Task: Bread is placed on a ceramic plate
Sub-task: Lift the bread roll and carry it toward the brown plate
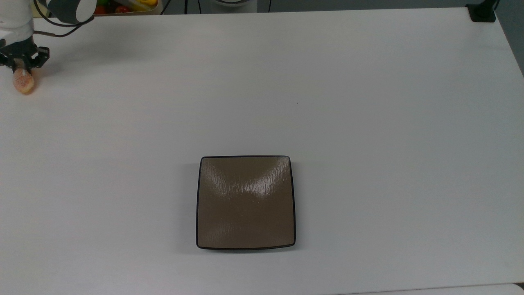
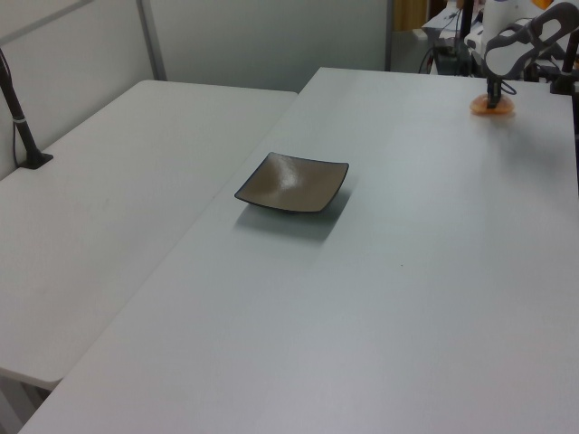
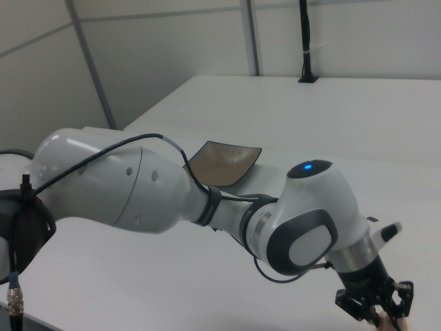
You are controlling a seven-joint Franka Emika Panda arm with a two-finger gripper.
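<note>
Top view: The gripper (image 1: 22,67) is at the far upper left corner of the white table (image 1: 368,123), pointing down. Its black fingers (image 1: 16,64) are drawn in against the upper end of the bread (image 1: 23,82), a small oval orange-brown bun, and clamp it. The rest of the bun shows just below the fingers. Whether the bun touches the table cannot be told. The ceramic plate (image 1: 245,203), square, glossy brown with a thin dark rim, lies empty below the table's centre, well apart from the bread. A container of coloured items (image 1: 123,6) stands beyond the table's top edge.

Left view: The plate (image 2: 293,183) sits in the upper half of the picture. The bread (image 2: 493,108) shows as an orange patch at the far right corner, with the gripper (image 2: 493,96) directly above it and in contact. A second white table (image 2: 99,217) adjoins on the left view's left, carrying a black clamped post (image 2: 20,122).

Right view: The white arm (image 3: 172,200) spans the foreground. The gripper (image 3: 379,310) hangs at the lower right edge, with a sliver of the bread (image 3: 390,324) between its fingers. The plate (image 3: 224,162) lies behind the arm, partly covered by it.
</note>
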